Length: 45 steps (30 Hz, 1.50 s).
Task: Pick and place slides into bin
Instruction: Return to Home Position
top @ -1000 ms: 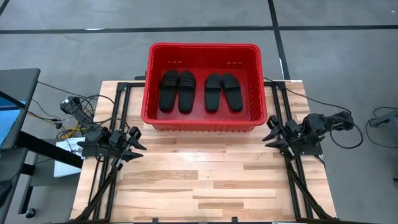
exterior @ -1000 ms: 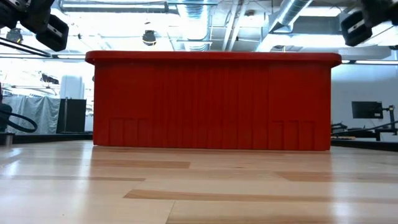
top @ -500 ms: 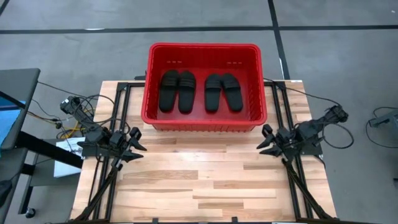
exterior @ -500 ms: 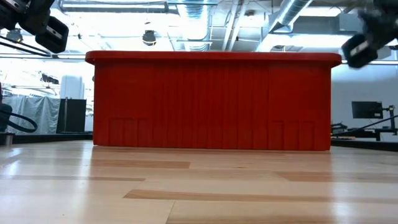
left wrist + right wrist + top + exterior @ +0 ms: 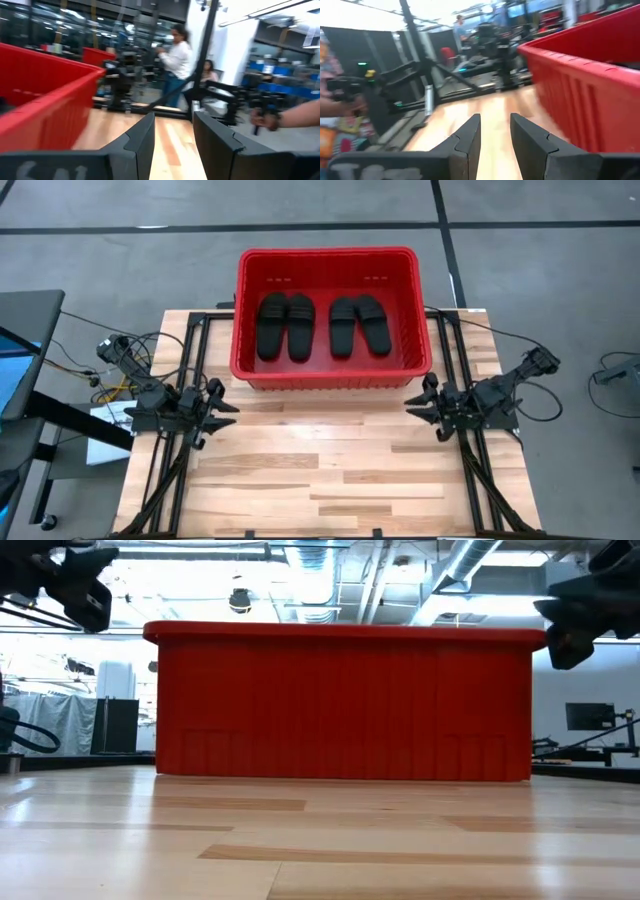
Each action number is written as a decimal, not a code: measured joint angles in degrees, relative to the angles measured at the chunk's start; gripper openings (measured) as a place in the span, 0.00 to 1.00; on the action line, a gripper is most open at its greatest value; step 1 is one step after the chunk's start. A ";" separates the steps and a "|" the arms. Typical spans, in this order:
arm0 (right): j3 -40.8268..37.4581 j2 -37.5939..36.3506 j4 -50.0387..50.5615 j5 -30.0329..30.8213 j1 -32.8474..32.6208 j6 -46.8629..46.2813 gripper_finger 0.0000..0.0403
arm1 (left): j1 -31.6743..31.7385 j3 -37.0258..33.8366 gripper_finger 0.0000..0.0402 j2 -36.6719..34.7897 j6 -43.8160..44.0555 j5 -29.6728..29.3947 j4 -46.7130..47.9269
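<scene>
Wood table [image 5: 320,480] | red bin [image 5: 330,378] holds four matte-black slides [image 5: 272,326] | left hand [image 5: 228,406], right hand [image 5: 415,400] narrowly parted

Looks past the parted right pincer [image 5: 494,118] along the desk [image 5: 447,120], bin [image 5: 580,85] wall close beside, a person's arm [image 5: 332,106] beyond.

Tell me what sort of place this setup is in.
Probably a robotics lab in an industrial hall: bare ducts run overhead, the floor around the wooden table is grey concrete with dark lines, and a person stands among other equipment behind.
</scene>
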<state>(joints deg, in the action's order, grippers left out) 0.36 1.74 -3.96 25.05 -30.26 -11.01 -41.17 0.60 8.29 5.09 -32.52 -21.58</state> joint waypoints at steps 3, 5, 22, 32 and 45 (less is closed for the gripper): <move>0.00 0.61 -0.20 3.88 0.00 1.04 0.24 | 0.02 0.00 0.31 0.00 -1.62 -4.45 0.01; 0.00 0.83 -0.33 5.64 0.02 1.48 0.24 | 0.01 0.00 0.31 0.00 -2.22 -6.43 0.12; -0.04 0.87 -0.38 5.17 0.02 1.01 0.24 | 0.02 -0.02 0.31 0.02 5.44 -13.78 9.33; -0.04 0.87 -0.38 5.03 0.02 0.99 0.24 | 0.02 -0.02 0.31 0.02 9.16 -9.40 12.75; -0.07 0.87 -0.38 4.99 0.02 0.98 0.24 | 0.02 -0.02 0.31 0.04 7.58 -9.33 16.55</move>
<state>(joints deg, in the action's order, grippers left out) 0.30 2.61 -4.34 30.04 -30.24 -10.03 -41.15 0.58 8.34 12.68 -41.85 -5.04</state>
